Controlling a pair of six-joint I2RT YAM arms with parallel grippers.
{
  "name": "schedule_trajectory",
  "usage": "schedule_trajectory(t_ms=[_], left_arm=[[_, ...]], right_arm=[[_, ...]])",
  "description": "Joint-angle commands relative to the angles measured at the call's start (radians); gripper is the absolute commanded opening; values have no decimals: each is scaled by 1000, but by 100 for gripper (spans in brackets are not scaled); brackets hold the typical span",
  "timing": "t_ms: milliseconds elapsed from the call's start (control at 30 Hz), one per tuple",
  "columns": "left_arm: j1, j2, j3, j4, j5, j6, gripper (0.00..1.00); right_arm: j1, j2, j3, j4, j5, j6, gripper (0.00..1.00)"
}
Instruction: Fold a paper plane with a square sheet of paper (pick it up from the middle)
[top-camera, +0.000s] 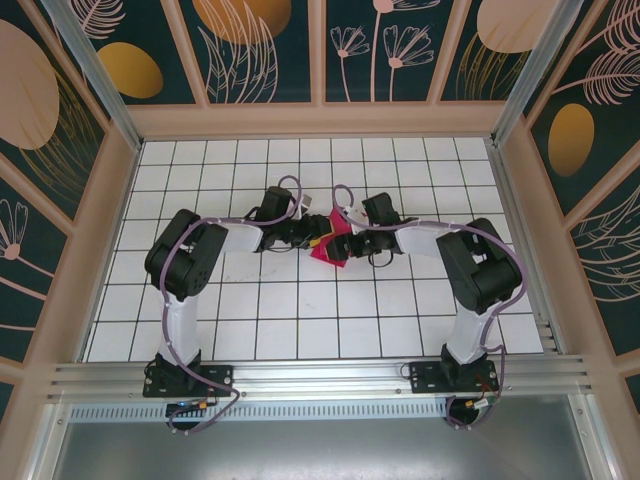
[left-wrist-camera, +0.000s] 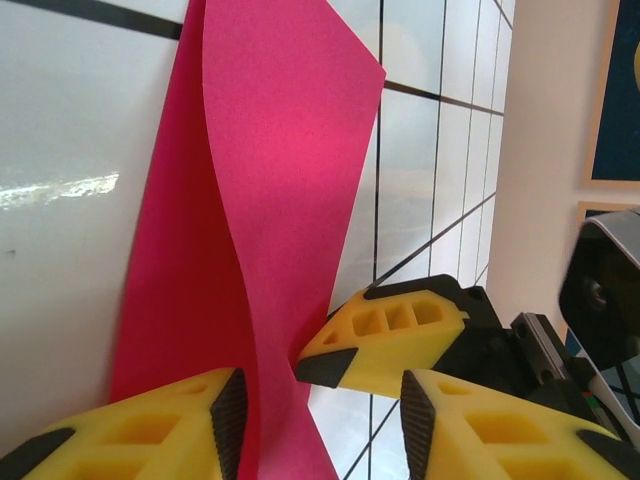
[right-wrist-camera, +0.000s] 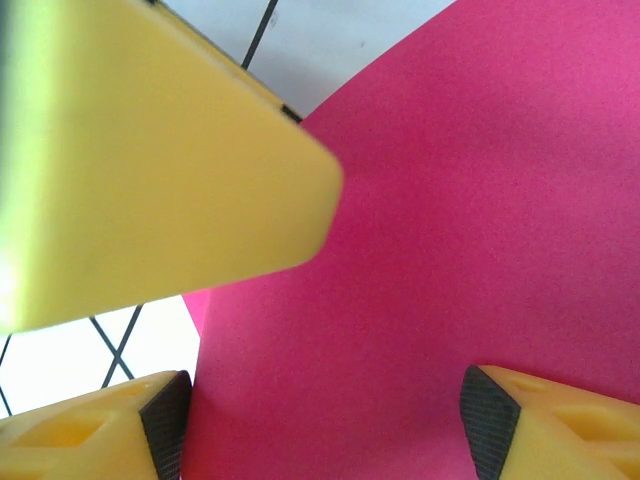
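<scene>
White grid table (top-camera: 300, 320), teal floral wall panels (top-camera: 260, 40) on 3 sides. Square sheet of paper (top-camera: 326, 250) mid-table between the 2 arms, bowed, bent over on itself, long axis running away from the left gripper (left-wrist-camera: 322, 415), whose jaws are apart with 1 pad against the paper. Right gripper (right-wrist-camera: 327, 422) is spread wide, the sheet between its pads; no grip seen.

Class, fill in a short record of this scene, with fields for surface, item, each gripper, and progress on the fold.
Surface: white grid-tiled table
Item: square sheet of paper, magenta-pink, bent in a curve and rising off the surface
Left: left gripper open, sheet between its fingers
Right: right gripper open, fingers either side of the sheet
Progress: sheet bent, not yet a plane
</scene>
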Motion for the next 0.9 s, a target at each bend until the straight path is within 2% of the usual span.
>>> schedule_trajectory(t_ms=[0,367,500,600,767,867], left_arm=[[-5,27,16,-3,26,22,46],[-5,35,-6,3,28,26,37],[-4,37,-6,4,31,27,35],[-5,39,-6,3,29,27,35],[-4,37,-9,1,23,25,34],[-4,29,-17,1,19,26,34]], right_arm=[[7,-35,-37,-54,-43,-23,75],[-34,-173,-91,66,-29,66,81],[-39,-173,-81,89,47,141,78],[-51,-148,-44,89,133,226,67],[-62,-24,69,5,212,292,38],[-65,32,109,-17,226,310,29]])
